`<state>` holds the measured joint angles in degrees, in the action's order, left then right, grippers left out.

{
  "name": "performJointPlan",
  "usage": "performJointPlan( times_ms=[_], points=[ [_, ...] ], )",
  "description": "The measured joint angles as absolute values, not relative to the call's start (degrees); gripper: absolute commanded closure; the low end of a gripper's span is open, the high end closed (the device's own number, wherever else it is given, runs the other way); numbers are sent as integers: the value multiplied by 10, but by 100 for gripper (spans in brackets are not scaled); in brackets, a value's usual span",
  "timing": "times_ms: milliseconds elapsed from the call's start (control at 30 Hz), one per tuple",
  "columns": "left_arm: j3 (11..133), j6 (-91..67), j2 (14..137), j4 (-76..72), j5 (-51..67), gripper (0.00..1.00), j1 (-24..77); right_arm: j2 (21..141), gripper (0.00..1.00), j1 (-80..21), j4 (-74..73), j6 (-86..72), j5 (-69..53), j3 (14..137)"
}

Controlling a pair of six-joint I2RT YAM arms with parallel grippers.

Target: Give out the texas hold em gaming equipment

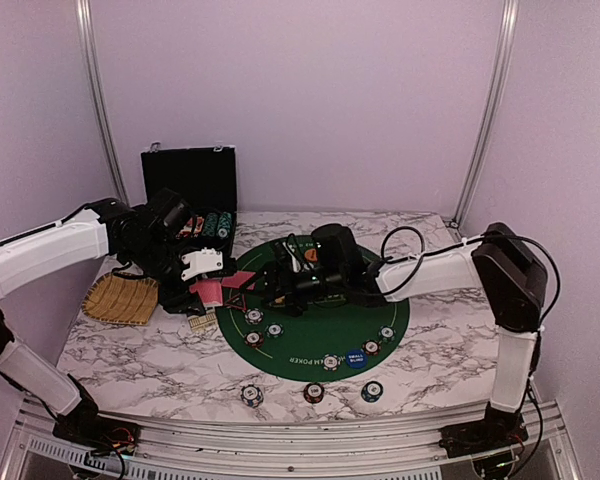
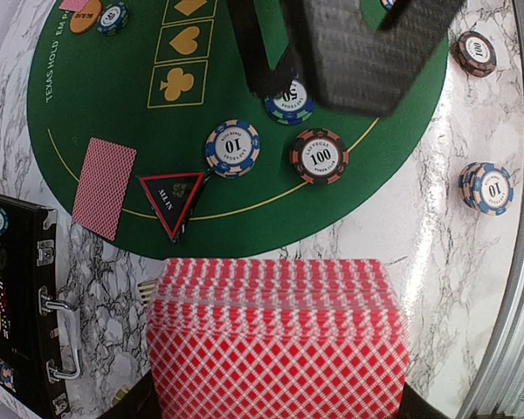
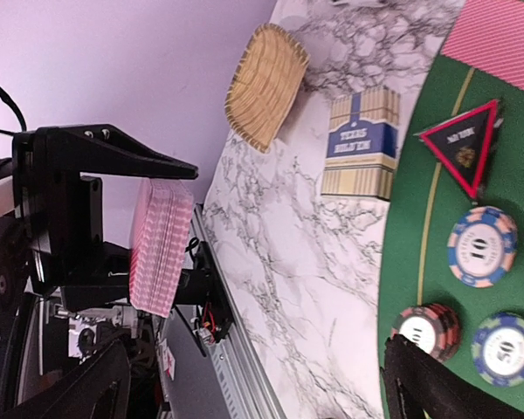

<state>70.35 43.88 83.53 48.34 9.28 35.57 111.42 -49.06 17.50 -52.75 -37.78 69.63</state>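
My left gripper (image 1: pixel 206 286) is shut on a thick deck of red-backed playing cards (image 2: pixel 278 336), held above the marble just off the green mat's left edge. A single red-backed card (image 2: pixel 104 187) lies face down on the mat beside the dark red-edged triangle (image 2: pixel 171 197). Striped chips marked 10 (image 2: pixel 232 147), 100 (image 2: pixel 319 156) and 50 (image 2: pixel 289 100) sit nearby. My right gripper (image 3: pixel 253 394) hangs open and empty over those chips, facing the deck (image 3: pixel 162 247). An orange disc (image 2: pixel 86 15) and the blue small blind disc (image 1: pixel 356 359) also lie on the mat.
The woven straw tray (image 1: pixel 120 298) sits at the table's left edge, with a card box (image 3: pixel 361 142) beside the mat. An open black chip case (image 1: pixel 192 190) stands at the back left. Three chip stacks (image 1: pixel 314 392) line the front marble. The green mat (image 1: pixel 385 295) covers the centre.
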Motion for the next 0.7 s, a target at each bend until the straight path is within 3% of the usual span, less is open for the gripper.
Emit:
performJointPlan(
  times_ms=[300, 700],
  points=[
    [703, 439, 835, 484, 105, 79, 356, 1220, 1, -527, 257, -601, -403, 779],
    [703, 440, 835, 488, 116, 79, 356, 1265, 2, -536, 326, -662, -423, 815]
  ],
)
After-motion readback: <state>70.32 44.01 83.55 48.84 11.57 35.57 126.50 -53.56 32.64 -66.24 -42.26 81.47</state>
